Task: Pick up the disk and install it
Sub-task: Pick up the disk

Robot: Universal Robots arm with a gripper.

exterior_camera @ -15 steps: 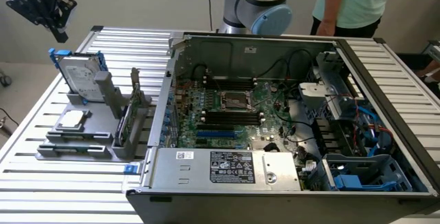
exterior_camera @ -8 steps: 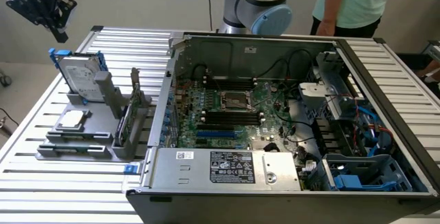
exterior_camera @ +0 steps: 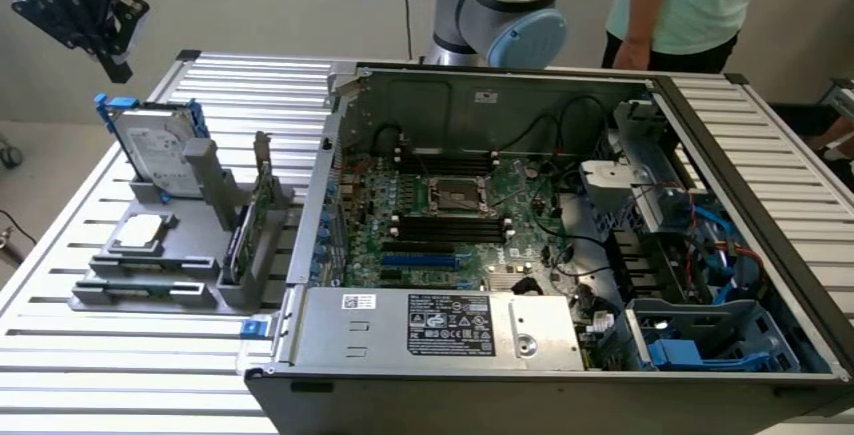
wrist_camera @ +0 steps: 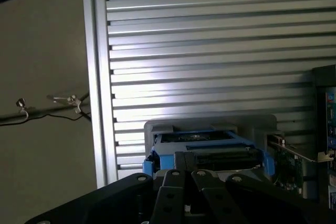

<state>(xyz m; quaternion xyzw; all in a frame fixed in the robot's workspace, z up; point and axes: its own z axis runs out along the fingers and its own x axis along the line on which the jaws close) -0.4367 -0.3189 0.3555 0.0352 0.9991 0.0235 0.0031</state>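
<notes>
One grey stand (exterior_camera: 134,295) sits on the slatted metal table (exterior_camera: 120,375), and I tell every place from it. Midway along the exterior view's left side of the stand lies a small square chip (exterior_camera: 142,233). On the exterior view's right side of the stand, a thin green card (exterior_camera: 243,245) stands on its edge in a slot.

At the far end of the stand is the disk (exterior_camera: 158,155). It stands up tall in its slot, with its white label turned toward the stand's near end and blue rails along its sides. Only the stand touches it.

Above the stand's far end hangs the black gripper (exterior_camera: 115,63). It does not touch the disk and it holds nothing. It is pressed together. In the wrist view the disk's top edge lies right under the gripper, so the two look lined up.

So I think the pick-up step is in hand, and it is only starting: the disk is not yet grabbed or lifted. A good grab calls for a straight drop onto the disk's top part, without bumping the green card.

To the exterior view's right of the stand is the open computer case (exterior_camera: 441,95). Farthest from the stand are the robot arm (exterior_camera: 514,15) and a person (exterior_camera: 674,5) in a light green shirt.
</notes>
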